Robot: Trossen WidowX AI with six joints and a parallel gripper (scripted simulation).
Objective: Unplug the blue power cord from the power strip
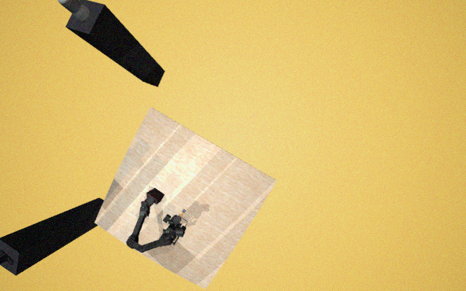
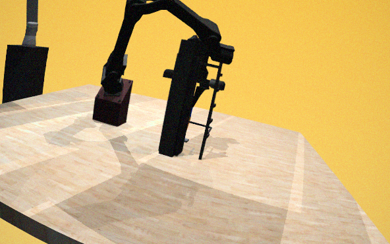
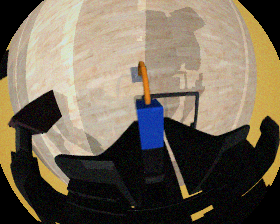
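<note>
The blue plug (image 3: 151, 127) stands at the centre of the wrist view, with the orange cord (image 3: 145, 85) running from its far end. My gripper (image 3: 151, 123) is shut on the blue plug, one dark fingertip against each side. In the exterior view the gripper (image 2: 193, 106) is mostly hidden behind the tall upright black block (image 2: 174, 109), which seems to be the power strip. A dark part lies below the plug in the wrist view. Whether the prongs sit in a socket is hidden.
A thin black frame (image 2: 213, 102) (image 3: 173, 94) stands beside the block. A small grey-blue piece (image 3: 135, 74) is near the cord's bend. The dark red arm base (image 2: 110, 110) (image 1: 156, 195) stands on the wooden table (image 2: 259, 184) (image 1: 211, 177). Two large black blocks are beyond the table.
</note>
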